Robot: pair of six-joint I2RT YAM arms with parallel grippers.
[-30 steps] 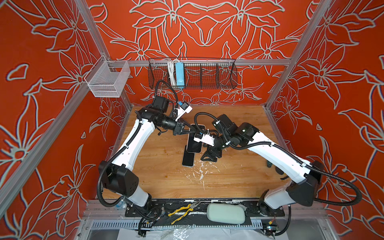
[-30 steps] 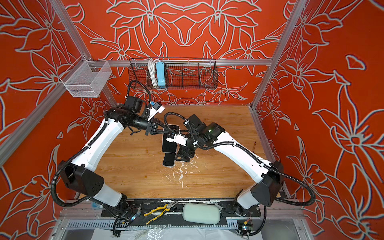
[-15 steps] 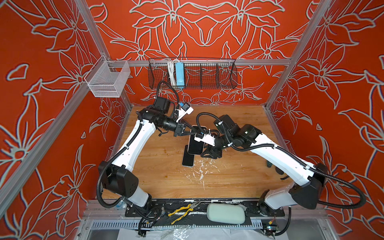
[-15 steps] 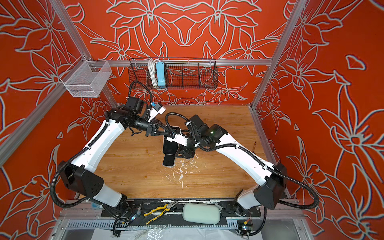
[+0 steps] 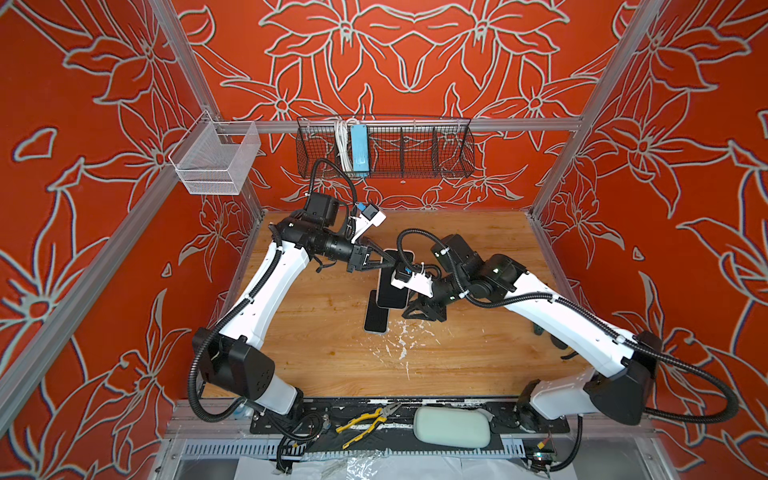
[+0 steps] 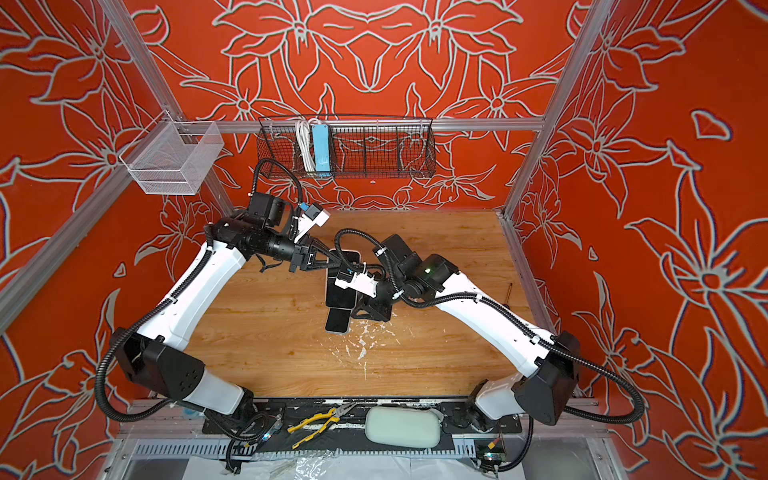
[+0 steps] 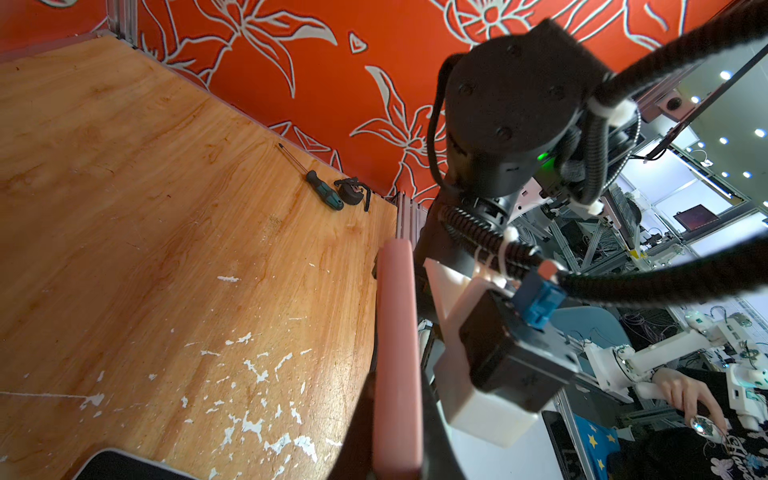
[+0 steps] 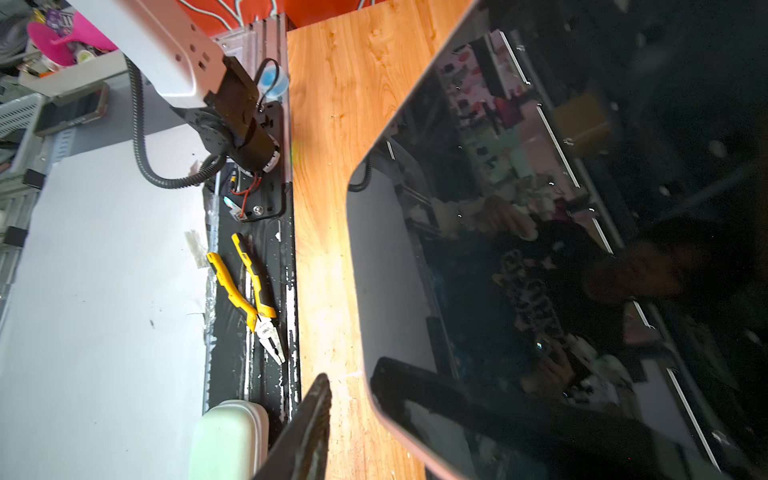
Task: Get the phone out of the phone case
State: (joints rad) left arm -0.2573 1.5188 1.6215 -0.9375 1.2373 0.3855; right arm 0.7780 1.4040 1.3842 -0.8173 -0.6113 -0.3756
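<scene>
The phone (image 5: 392, 289), a black screen facing up, sits in its pink phone case (image 7: 397, 332) and hangs tilted above the wooden table in both top views (image 6: 341, 291). My left gripper (image 5: 390, 262) is shut on the case's far end; in the left wrist view the pink edge runs between its dark fingers (image 7: 361, 436). My right gripper (image 5: 411, 309) is at the phone's near right side, jaws open. In the right wrist view the screen (image 8: 561, 249) fills the right half of the picture, and one finger (image 8: 307, 428) stands apart from the pink rim with wood showing between.
A second dark phone-like slab (image 5: 376, 318) lies flat on the table under the held one. A screwdriver (image 7: 324, 193) and a small black item (image 7: 353, 195) lie by the right wall. Yellow pliers (image 5: 365, 419) and a pale green pad (image 5: 451, 426) rest on the front rail.
My right gripper has shifted in toward the phone's near side and its jaws have narrowed. The left gripper has kept its hold on the case and has barely moved.
</scene>
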